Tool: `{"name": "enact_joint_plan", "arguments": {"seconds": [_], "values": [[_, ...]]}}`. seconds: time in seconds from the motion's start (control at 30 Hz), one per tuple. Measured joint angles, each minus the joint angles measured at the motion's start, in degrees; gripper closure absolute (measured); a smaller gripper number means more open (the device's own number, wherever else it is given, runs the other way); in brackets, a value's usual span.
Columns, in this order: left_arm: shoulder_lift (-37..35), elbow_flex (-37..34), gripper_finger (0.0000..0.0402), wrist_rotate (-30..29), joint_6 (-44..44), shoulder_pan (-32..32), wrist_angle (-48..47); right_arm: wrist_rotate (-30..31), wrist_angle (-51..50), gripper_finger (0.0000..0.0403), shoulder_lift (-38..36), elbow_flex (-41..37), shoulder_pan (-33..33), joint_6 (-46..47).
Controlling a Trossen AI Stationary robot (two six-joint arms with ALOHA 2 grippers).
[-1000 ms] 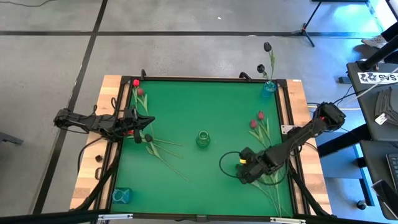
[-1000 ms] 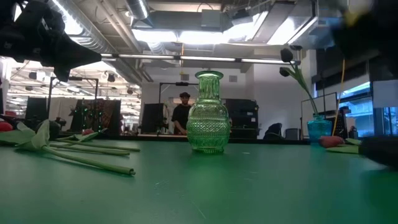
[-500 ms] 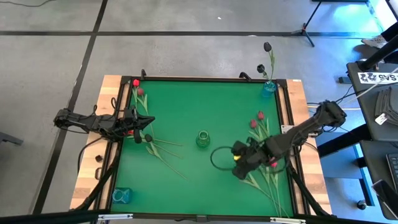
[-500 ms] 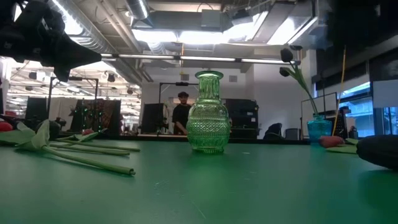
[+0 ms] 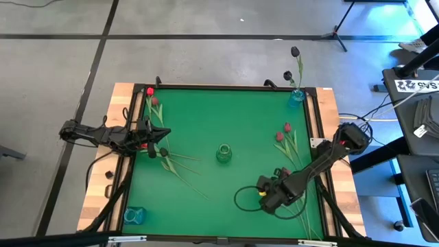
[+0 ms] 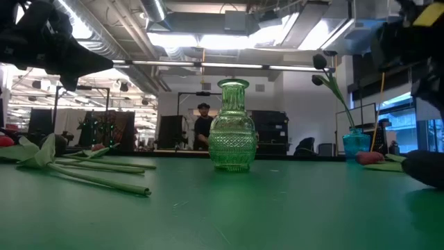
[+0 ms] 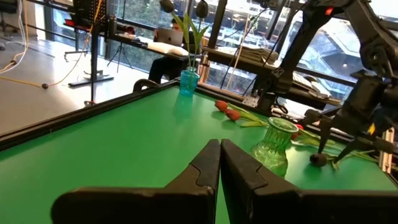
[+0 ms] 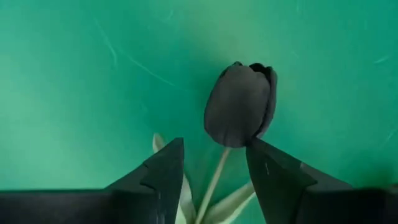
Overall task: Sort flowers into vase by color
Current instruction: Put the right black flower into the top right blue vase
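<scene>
From above, the right gripper (image 5: 264, 200) hangs low over the near right part of the green table (image 5: 206, 116), above a bunch of flowers (image 5: 295, 199) lying flat. Two red tulips (image 5: 283, 132) lie farther back on that side, and a blue vase (image 5: 295, 97) in the far right corner holds black tulips (image 5: 293, 55). A green vase (image 5: 223, 153) stands mid-table, well apart from both grippers. The left gripper (image 5: 152, 142) waits at the left edge beside another pile of stems (image 5: 175, 165); a second blue vase (image 5: 134, 215) sits in the near left corner.

At table height, the green vase (image 6: 232, 126) stands upright in the middle, stems (image 6: 90, 173) lie to one side, and the blue vase (image 6: 355, 144) stands to the other side. A person (image 6: 202, 125) stands far behind.

The left wrist view shows the left fingers (image 7: 208, 168) pressed together, holding nothing, pointing toward the green vase (image 7: 273, 143).

The right wrist view shows the right fingers (image 8: 165, 171) parted, one on each side of the stem (image 8: 211, 183) of a black tulip (image 8: 241, 102) without touching it. Its head lies on the table just beyond the fingertips.
</scene>
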Motion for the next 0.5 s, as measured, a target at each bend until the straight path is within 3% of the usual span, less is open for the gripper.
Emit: {"name": "enact_joint_plan", "arguments": {"seconds": [0.23,0.5], "values": [[0.0,0.0,0.0391,0.0,0.0,0.0,0.0,-4.5,-0.1,0.0249,3.0,0.0,0.0,-0.1],[0.0,0.0,0.0391,0.0,0.0,0.0,0.0,-4.6,-2.4,0.0284,3.3,0.2,-0.1,0.4]]}}
